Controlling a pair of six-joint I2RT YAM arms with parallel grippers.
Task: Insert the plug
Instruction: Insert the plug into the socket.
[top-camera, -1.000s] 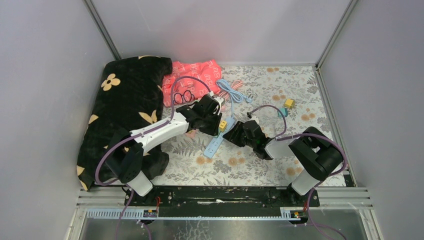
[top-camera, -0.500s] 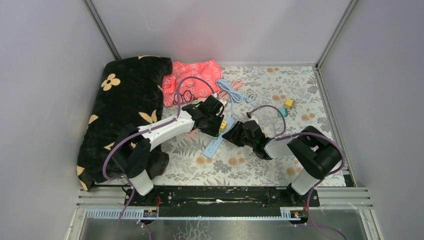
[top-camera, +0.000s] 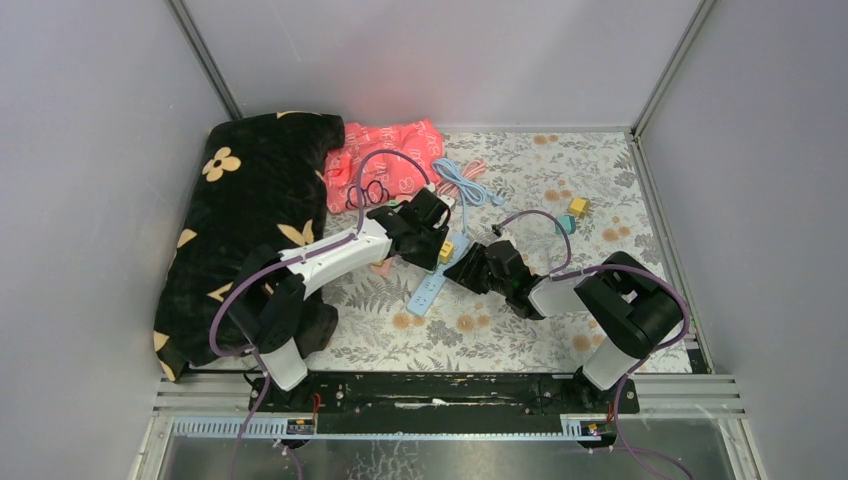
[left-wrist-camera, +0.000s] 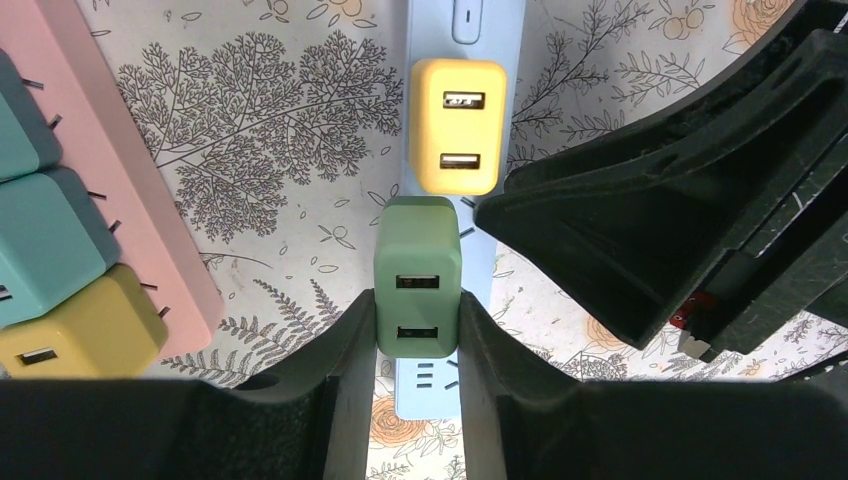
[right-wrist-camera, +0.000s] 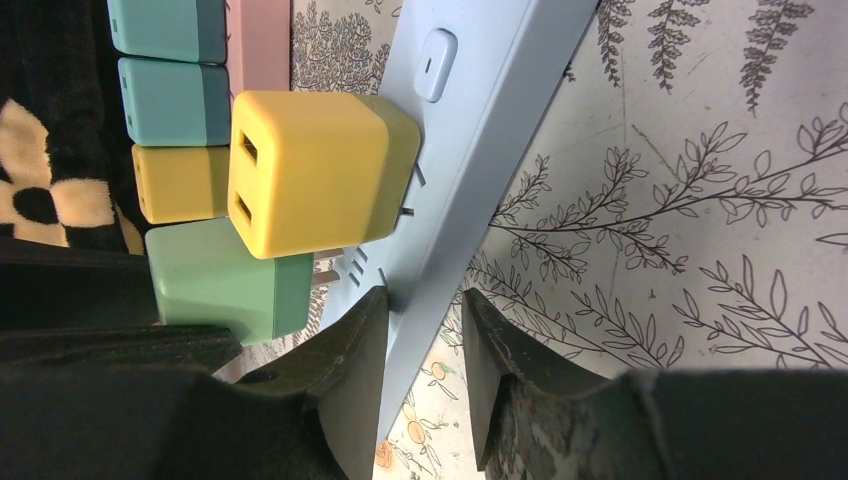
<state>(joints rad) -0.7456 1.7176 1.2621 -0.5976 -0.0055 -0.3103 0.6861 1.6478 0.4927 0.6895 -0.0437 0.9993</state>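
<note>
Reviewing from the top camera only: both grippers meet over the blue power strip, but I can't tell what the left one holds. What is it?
Observer: The left gripper is shut on a green plug, next to a yellow plug on the blue power strip.
Operator: Is the green one fully in?
Observer: No. The right wrist view shows a metal prong bare between its body and the strip.
Operator: And the right gripper?
Observer: The right gripper clamps the strip's edge between its fingers.
</note>
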